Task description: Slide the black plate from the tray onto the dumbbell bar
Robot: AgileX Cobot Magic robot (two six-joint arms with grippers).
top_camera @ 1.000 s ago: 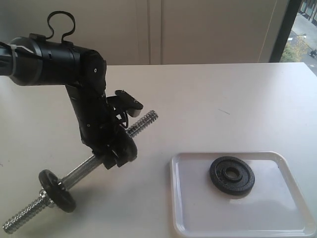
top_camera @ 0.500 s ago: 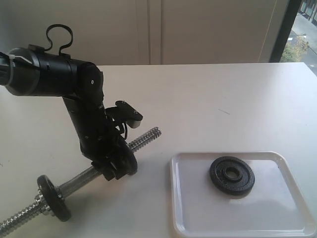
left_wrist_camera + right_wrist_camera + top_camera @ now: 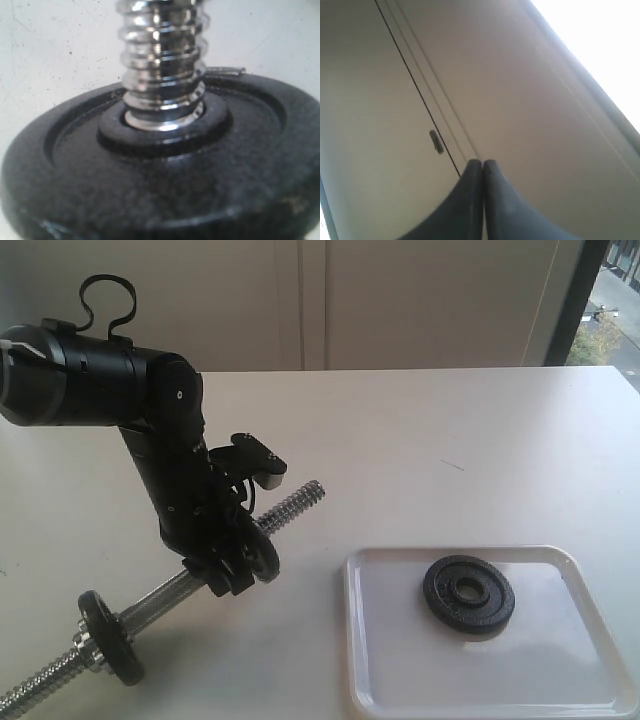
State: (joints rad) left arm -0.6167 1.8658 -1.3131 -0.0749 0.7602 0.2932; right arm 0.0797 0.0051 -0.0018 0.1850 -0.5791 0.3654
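Observation:
The chrome dumbbell bar (image 3: pixel 170 590) lies slanted on the white table, its threaded end (image 3: pixel 295 502) pointing up and right. The black plate (image 3: pixel 262 558) is threaded on that end, and my left gripper (image 3: pixel 240 570) is shut on the bar's handle. In the left wrist view the plate (image 3: pixel 160 190) fills the frame with the bar's thread (image 3: pixel 162 60) through its hole; the fingers are hidden. The white tray (image 3: pixel 380 670) sits at the right. My right gripper (image 3: pixel 483 162) is shut on nothing, aimed at a wall panel, and is absent from the exterior view.
A near-identical black disc (image 3: pixel 468 595) lies flat in the tray. Another black disc (image 3: pixel 112 637) stands on the bar's lower left part beside a chrome collar nut (image 3: pixel 90 655). A dark window frame (image 3: pixel 565 300) rises at the back right.
My left arm has shifted slightly left and down with the plate. The bar has been dragged toward the lower left, so its near threaded end now runs off the frame.

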